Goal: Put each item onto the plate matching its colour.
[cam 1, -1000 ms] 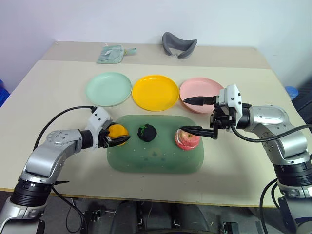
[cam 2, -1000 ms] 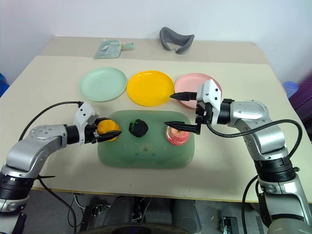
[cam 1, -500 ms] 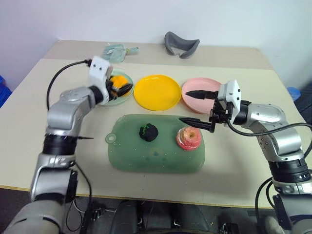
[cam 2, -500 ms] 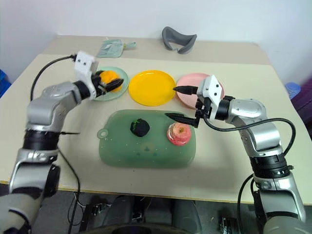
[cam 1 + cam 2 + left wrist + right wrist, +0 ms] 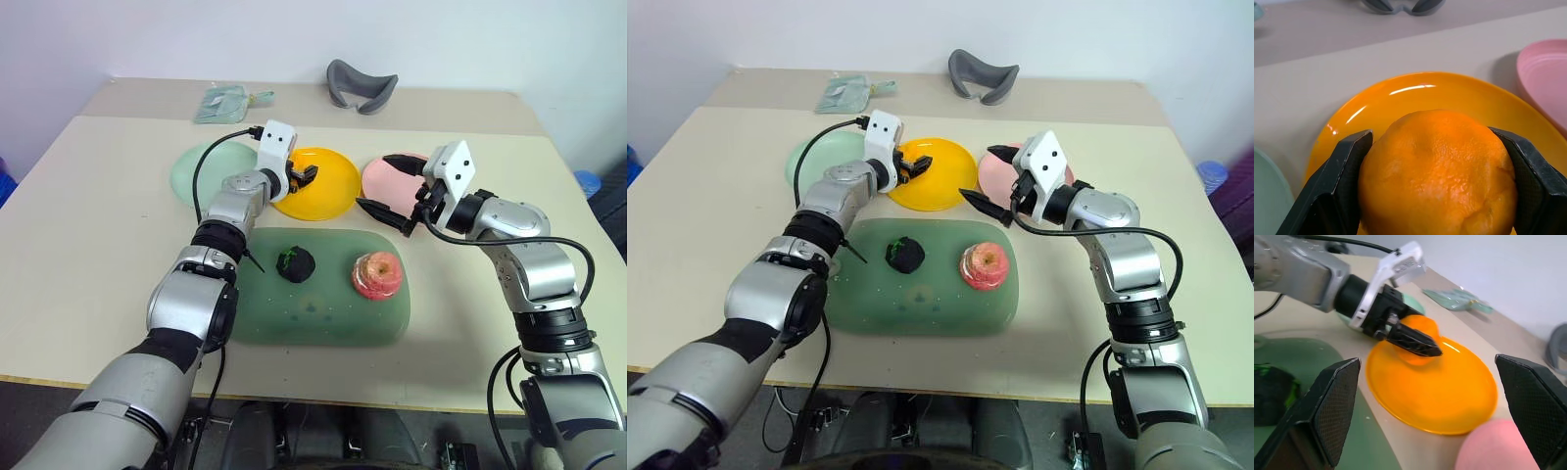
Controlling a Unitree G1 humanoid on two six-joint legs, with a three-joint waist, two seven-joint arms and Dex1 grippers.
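Left claw (image 5: 1437, 196) grips orange lump (image 5: 1437, 171) over yellow plate (image 5: 1376, 107).

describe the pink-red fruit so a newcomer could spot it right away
Find the big dark-green tray at the near middle of the table. Two toys sit on it; the pink-red fruit is at its right end, nearest the right gripper. Its neighbour is a black-green ball; the fruit is pale pink-red and apple-shaped.

Ball (image 5: 295, 262) left of apple (image 5: 378, 275), seemingly both on tray (image 5: 313, 323).
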